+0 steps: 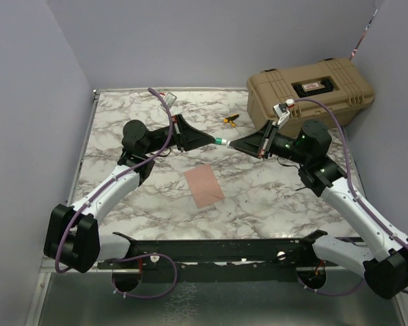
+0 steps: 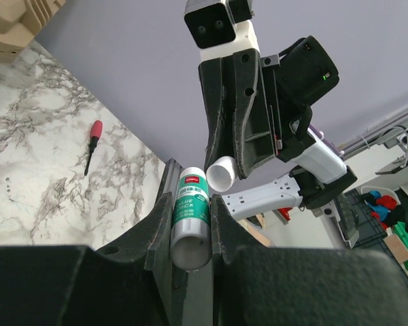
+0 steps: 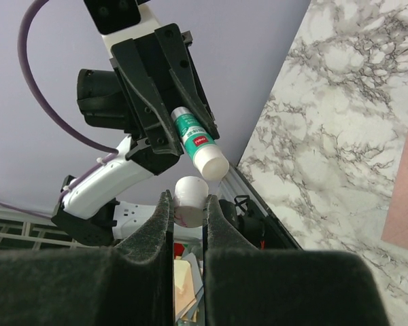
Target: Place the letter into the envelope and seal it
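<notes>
One salmon-tan paper rectangle, which I take for the envelope (image 1: 204, 187), lies flat on the marble table; its corner shows in the right wrist view (image 3: 406, 197). No open flap can be made out, and the letter is out of view. Above the table's far middle, my left gripper (image 1: 213, 140) (image 2: 190, 207) is shut on a green-and-white glue stick (image 2: 190, 212) (image 3: 196, 139) with its open end toward the right arm. My right gripper (image 1: 234, 144) (image 3: 188, 202) is shut on the stick's white cap (image 3: 190, 197) (image 2: 222, 174). Cap and stick end are almost touching, slightly offset.
A tan hard case (image 1: 309, 92) stands at the back right. A small yellow-and-black tool lies near the back middle. Purple walls close in the table at the left, back and right. A black frame (image 1: 211, 251) runs along the near edge.
</notes>
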{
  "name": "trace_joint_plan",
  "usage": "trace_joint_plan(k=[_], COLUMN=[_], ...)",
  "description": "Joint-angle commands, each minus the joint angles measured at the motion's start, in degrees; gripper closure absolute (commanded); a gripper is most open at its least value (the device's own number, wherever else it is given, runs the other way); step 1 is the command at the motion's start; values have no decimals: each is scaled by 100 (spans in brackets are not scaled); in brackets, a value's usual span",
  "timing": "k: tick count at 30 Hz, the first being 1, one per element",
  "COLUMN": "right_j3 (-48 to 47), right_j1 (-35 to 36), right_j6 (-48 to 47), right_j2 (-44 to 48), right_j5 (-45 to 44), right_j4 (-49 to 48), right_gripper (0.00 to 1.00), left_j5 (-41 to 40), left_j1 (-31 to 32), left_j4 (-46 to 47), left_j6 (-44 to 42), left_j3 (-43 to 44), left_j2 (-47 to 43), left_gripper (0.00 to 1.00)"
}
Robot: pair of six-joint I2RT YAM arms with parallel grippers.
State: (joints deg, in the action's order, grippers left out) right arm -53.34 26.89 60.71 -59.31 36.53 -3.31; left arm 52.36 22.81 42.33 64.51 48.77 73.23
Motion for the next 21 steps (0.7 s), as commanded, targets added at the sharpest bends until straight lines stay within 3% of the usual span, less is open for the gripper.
trace_joint_plan(k=[1,21], right_j3=[-110,-144], right_j1=[0,-1], right_j6=[-139,214], right_j2=[-95,-458], right_j5=[-12,199], right_j4=[32,-907], right_gripper=[100,100], left_j5=[-76,191], left_j1=[-31,-18], left_j4=[110,359], left_j6=[18,506], left_j3=[-13,160], left_j2=[-34,-222], left_gripper=[100,100])
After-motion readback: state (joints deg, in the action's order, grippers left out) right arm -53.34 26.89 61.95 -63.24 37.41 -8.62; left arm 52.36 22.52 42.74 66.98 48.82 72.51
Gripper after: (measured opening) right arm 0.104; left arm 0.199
